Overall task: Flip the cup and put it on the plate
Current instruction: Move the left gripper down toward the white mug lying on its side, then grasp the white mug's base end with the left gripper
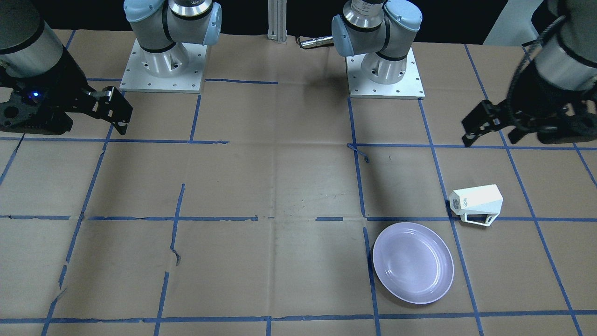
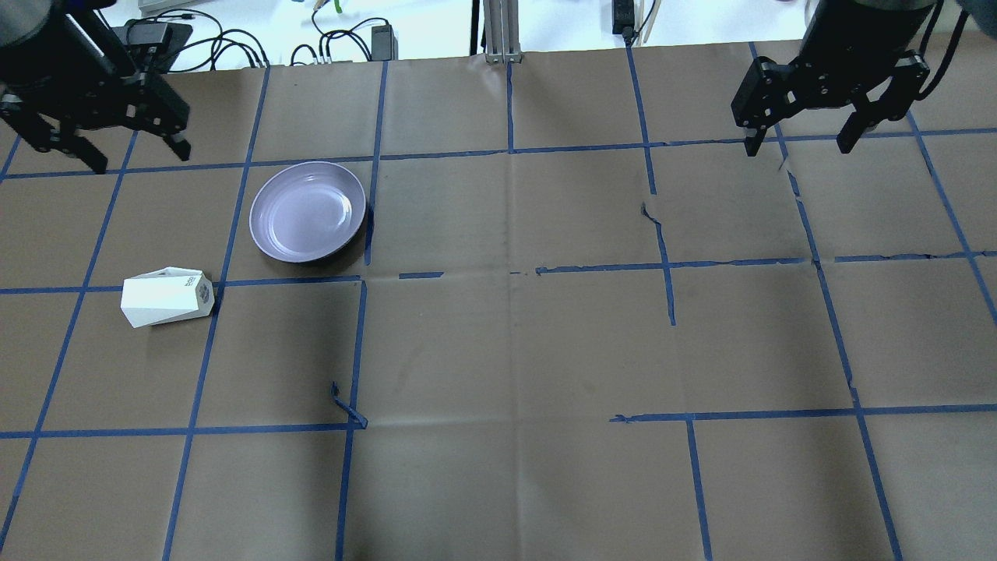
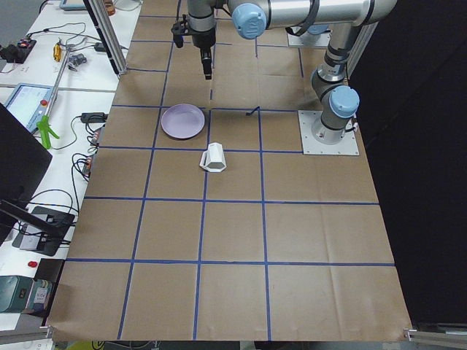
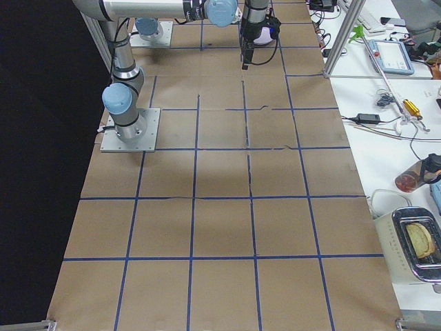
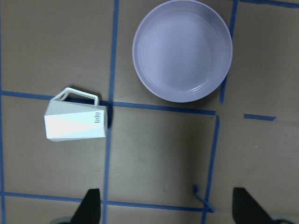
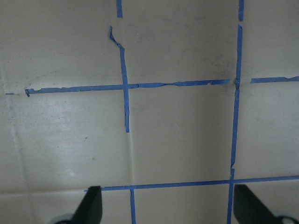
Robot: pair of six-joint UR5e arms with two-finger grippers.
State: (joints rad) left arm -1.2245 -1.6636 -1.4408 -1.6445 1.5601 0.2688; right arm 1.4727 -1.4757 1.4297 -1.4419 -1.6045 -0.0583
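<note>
The white faceted cup (image 2: 166,297) lies on its side on the table, handle flat against the paper (image 1: 476,201) (image 5: 74,125) (image 3: 214,157). The pale lavender plate (image 2: 308,210) sits empty and upright a short way from it (image 1: 413,262) (image 5: 182,50) (image 3: 183,121). My left gripper (image 2: 140,156) hangs open and empty high above the table, on the same side as the cup and plate (image 1: 489,137) (image 5: 168,210). My right gripper (image 2: 797,146) is open and empty, high over the other side of the table (image 6: 168,210).
Brown paper with a blue tape grid covers the table (image 2: 514,351). The two arm bases (image 1: 161,65) (image 1: 385,70) stand at the robot's edge. Cables and gear (image 2: 234,47) lie past the far edge. A metal post (image 2: 502,31) stands at the far middle.
</note>
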